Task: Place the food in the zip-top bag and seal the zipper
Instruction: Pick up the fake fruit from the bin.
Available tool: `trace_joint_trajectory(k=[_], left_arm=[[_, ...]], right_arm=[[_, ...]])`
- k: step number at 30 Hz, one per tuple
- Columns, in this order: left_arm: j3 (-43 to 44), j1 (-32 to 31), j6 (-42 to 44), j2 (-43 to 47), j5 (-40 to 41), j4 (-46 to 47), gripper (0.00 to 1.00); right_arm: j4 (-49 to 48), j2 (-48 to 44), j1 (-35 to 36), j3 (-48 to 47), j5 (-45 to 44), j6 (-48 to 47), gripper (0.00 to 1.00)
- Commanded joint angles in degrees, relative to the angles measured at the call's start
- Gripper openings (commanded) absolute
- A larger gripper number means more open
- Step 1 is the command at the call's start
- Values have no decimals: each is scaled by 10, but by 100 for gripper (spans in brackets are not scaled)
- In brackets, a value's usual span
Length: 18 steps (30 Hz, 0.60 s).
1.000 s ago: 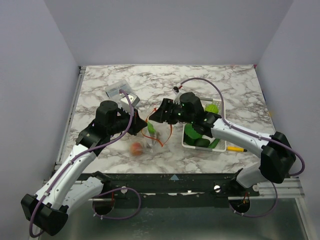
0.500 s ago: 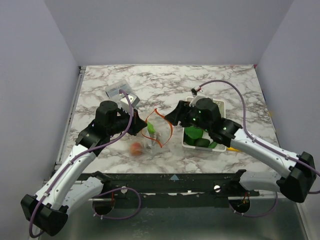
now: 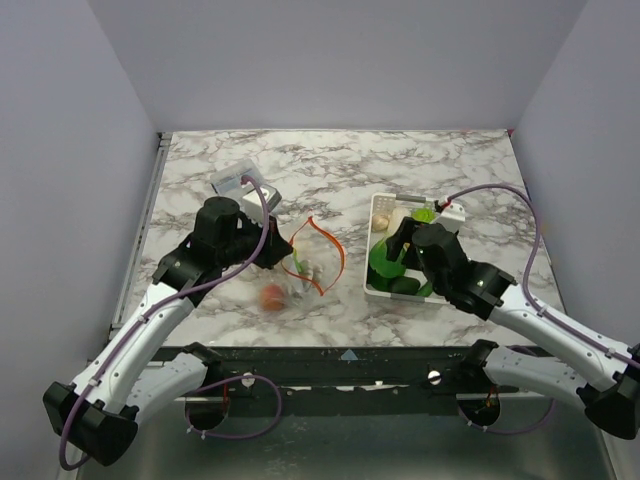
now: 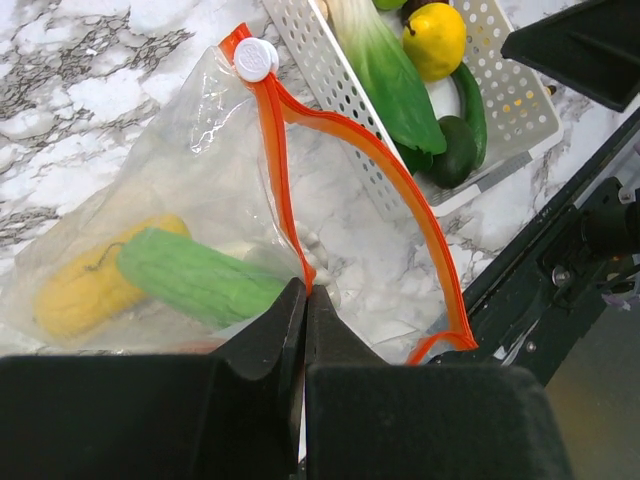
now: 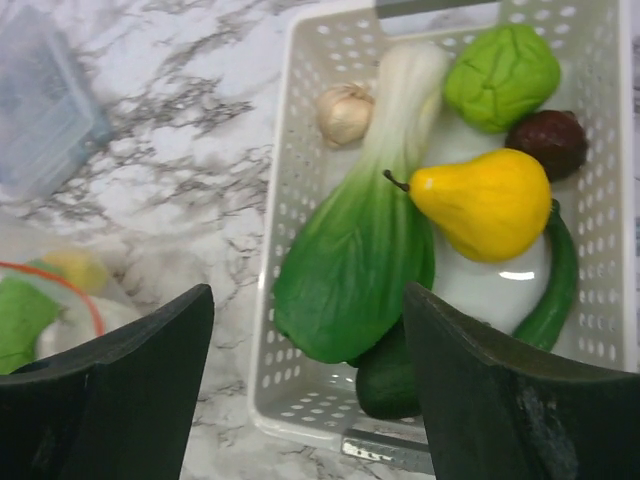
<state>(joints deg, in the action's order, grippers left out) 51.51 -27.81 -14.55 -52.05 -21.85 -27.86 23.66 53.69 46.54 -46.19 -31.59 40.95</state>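
While the left fingers (image 4: 270,340) clamp the zipper (image 4: 275,150), the right fingers (image 5: 120,380) stand wide apart, empty, above the basket (image 5: 283,180)

Left end effector (image 4: 305,296) is pinched tight; right end effector (image 5: 308,300) hangs at a slant, jaws spread wide.

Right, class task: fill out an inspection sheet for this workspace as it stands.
Surface: marble table, white with grey veins.
Job's things: zip-top bag open, yellow and green food inside; zipper unsealed; more food in white basket.
Clutter: clear packet, far left.
Grippers: left gripper shut on zipper; right gripper open above basket.
Cables: purple cables looped along both arms.
Surroundings: plain grey walls.
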Motion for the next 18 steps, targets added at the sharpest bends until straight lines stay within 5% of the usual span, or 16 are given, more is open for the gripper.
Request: trace_joint_trajectory(k=[1,10,18], left_arm=[[21,0,5,6,30,-30,0],[-19,-1,24,19,52,-1,0],[-18,0,24,20,33,3,0]], right_arm=[[46,22,-16,30,-84,49,80],[-58,78,-245,101,157,48,84],[-94,112,-265,124,146,74,93]])
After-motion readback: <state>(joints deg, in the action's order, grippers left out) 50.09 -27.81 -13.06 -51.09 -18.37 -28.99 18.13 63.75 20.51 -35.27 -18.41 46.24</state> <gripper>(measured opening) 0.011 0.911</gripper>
